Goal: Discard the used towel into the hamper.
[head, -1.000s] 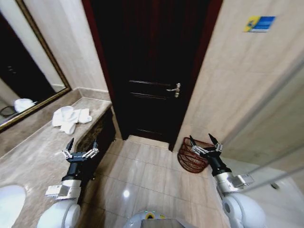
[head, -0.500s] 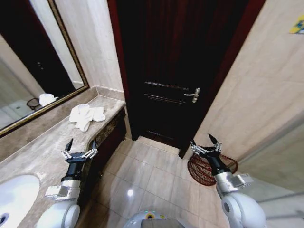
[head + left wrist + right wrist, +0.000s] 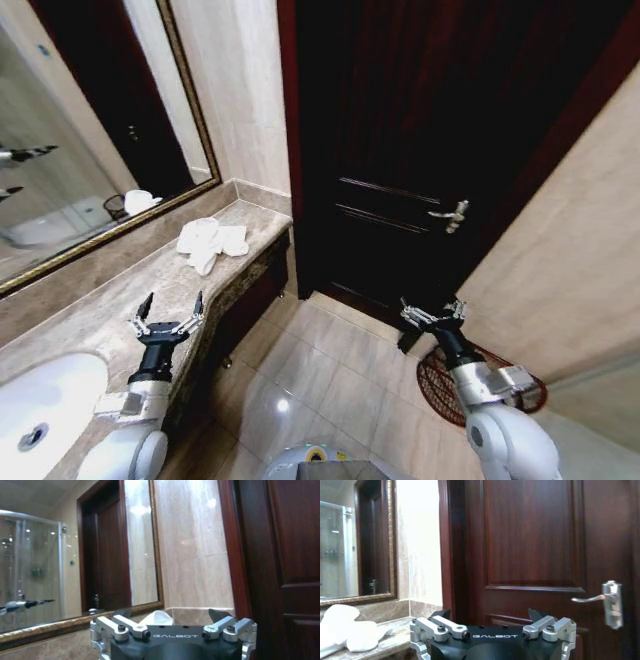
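Towel [image 3: 211, 243], white and crumpled, lies on the marble bench [image 3: 110, 315] ahead of the left gripper [image 3: 168, 313], well apart from it; that gripper hangs wide open and is the nearer one. Right gripper [image 3: 433, 313], also wide open, hovers above the hamper [image 3: 483, 381] on the floor

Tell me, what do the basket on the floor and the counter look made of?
The hamper looks like reddish-brown wire: thin open strands with floor tile visible between them. The counter seems polished beige stone, perhaps marble, judging by its veining and sheen. The towel on it looks like soft white cloth.
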`<state>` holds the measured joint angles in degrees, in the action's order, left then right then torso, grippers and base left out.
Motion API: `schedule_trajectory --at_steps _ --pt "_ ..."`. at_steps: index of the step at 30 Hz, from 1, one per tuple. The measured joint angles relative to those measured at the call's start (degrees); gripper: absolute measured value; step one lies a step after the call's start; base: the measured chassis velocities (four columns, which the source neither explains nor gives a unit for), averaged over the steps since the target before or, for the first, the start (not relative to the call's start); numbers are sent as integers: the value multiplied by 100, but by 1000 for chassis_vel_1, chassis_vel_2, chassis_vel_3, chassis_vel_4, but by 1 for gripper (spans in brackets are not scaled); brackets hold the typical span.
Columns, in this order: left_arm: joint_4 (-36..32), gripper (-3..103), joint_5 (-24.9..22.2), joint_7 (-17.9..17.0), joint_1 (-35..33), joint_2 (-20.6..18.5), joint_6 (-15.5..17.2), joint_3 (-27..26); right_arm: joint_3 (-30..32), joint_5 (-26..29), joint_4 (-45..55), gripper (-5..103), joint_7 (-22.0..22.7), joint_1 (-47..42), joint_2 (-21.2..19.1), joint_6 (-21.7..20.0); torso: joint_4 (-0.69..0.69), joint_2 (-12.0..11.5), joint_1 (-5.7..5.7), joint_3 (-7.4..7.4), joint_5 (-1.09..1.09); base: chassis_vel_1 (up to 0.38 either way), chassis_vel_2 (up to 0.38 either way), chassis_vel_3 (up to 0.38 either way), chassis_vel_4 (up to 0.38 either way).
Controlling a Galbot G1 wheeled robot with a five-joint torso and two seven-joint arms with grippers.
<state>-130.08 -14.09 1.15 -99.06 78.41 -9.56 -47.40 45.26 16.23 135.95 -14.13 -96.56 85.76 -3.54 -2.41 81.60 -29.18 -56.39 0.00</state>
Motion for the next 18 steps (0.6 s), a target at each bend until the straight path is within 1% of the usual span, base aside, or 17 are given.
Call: schedule_trajectory --at_steps 4,6,8,10,16,18 --pt "-3 100 -9 4 -18 -4 21 -3 -4 -3 -6 100 -9 7 8 0 0 0 0 0 0 -16 124 129 -2" --pt "-96 100 -92 -4 -63 -13 222 -3 -7 -4 -6 100 -15 11 10 0 0 0 0 0 0 -11 135 119 -6" --pt "-125 100 -126 -23 -73 -17 286 1 -7 -5 -7 100 -16 13 10 0 0 0 0 0 1 -14 136 121 -19" --pt "-176 100 -199 -80 -85 -25 498 22 -7 -5 -7 100 -20 16 10 0 -1 0 0 0 0 -21 136 138 -30" --pt "-176 100 -204 -73 -80 -44 663 33 0 -4 -8 100 -28 27 2 -1 1 0 0 0 0 -55 99 105 -55" --pt "-177 100 -203 -68 -81 -45 673 33 1 -4 -8 100 -31 32 2 -1 1 0 0 0 0 -71 62 82 -60"
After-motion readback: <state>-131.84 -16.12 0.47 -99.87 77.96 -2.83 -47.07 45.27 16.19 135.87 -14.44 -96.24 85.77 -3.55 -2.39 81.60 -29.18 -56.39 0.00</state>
